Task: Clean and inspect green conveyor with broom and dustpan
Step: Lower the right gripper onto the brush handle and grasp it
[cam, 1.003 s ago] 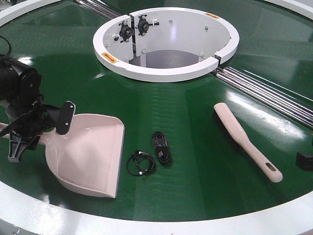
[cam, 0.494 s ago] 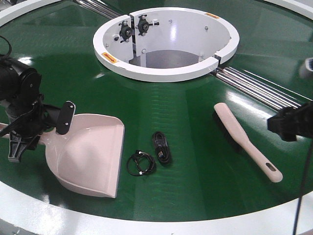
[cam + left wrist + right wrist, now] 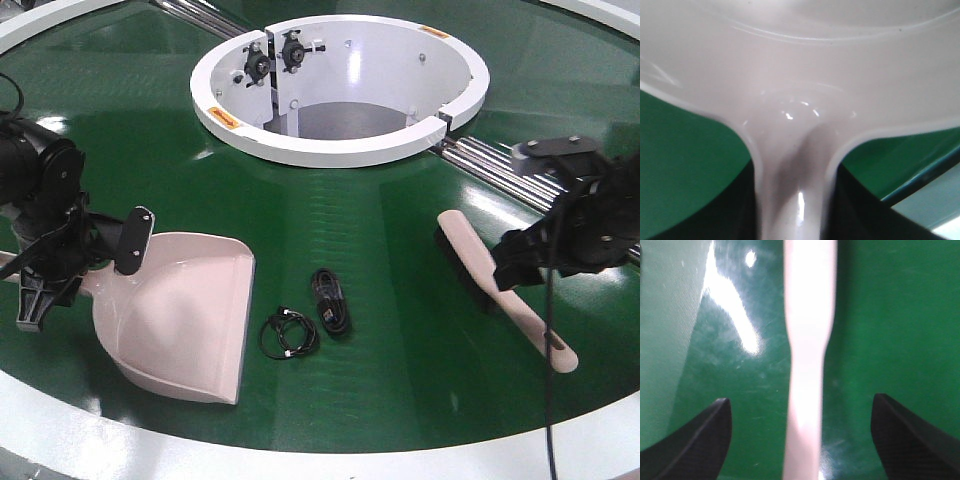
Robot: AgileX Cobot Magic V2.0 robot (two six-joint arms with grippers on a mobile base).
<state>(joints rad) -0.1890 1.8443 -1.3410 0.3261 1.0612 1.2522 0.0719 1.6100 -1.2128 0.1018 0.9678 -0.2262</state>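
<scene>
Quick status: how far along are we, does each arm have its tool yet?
Done: the left gripper is shut on the dustpan handle, pan resting on the green belt. In hand: the right gripper hovers open over the broom handle, jaws either side, not yet closed. Left: grasp the broom and sweep up the two black cable bundles lying between the tools.

Broom [image 3: 465, 250], dustpan [image 3: 190, 320] flat on grn conveyor [image 3: 400, 360].

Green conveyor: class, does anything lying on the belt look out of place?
Yes. A loose black cable coil and a tighter black cable bundle lie on the green conveyor between the dustpan and the broom. They are stray items, not cleaning tools.
</scene>
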